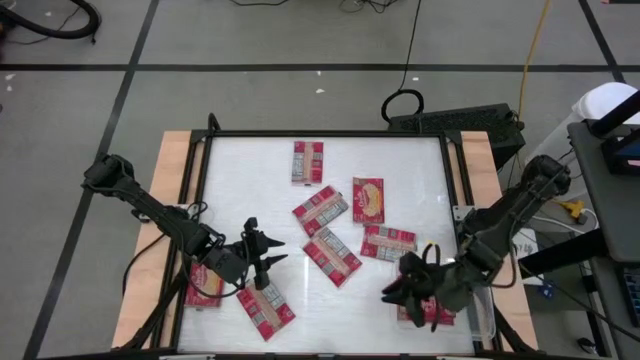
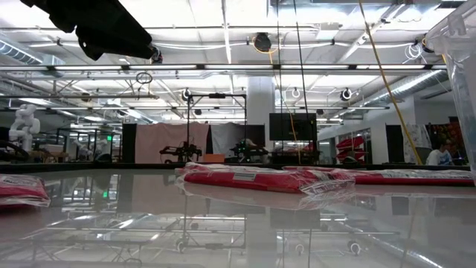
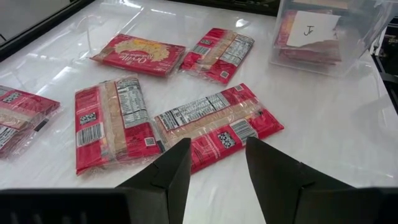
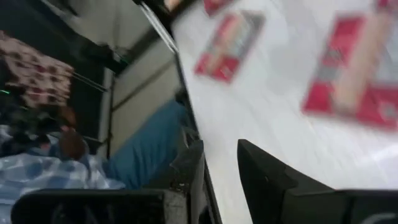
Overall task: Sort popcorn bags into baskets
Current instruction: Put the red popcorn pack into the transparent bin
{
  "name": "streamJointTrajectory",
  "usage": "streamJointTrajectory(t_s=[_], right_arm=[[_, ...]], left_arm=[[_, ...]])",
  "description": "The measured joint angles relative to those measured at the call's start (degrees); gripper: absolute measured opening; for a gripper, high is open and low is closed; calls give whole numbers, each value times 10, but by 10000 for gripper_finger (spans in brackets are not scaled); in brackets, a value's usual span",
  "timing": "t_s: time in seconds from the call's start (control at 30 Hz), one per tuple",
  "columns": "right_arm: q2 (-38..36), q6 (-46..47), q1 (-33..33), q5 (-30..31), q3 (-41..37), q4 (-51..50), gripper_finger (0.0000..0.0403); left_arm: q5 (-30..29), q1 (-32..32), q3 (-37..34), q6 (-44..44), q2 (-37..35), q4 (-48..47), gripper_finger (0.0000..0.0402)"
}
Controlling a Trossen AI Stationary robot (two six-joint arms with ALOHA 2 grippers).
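Note:
Several red popcorn bags lie flat on the white table: one (image 1: 308,162) near the far edge, others (image 1: 321,210) (image 1: 368,199) (image 1: 387,241) (image 1: 332,256) mid-table, two (image 1: 265,308) (image 1: 205,285) near the left front. My left gripper (image 1: 265,250) hovers open over the near left part. In its wrist view its fingertips (image 3: 217,165) stand just short of a print-side bag (image 3: 217,127). My right gripper (image 1: 395,290) is nearly closed beside the clear bin (image 1: 487,312) at the near right corner. The bin (image 3: 323,31) holds red bags and a paper slip.
A dark frame rims the table, with wooden strips (image 1: 170,180) outside it. A person in blue trousers (image 4: 149,149) sits beyond the table's edge in the right wrist view. A black box (image 1: 455,122) lies past the far right corner. Bare tabletop lies between the bags and the right edge.

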Motion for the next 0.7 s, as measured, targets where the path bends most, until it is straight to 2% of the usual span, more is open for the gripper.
streamJointTrajectory(t_s=[0.17,0.47,0.7], right_arm=[[2,-95,-47,30,0,50,89],[5,-201,-159,44,0,50,89],[53,-305,-228,67,0,105,89]], left_arm=[[0,0,0,0,0,0,157],[0,2,0,15,0,-1,157],[0,3,0,38,0,-1,157]])
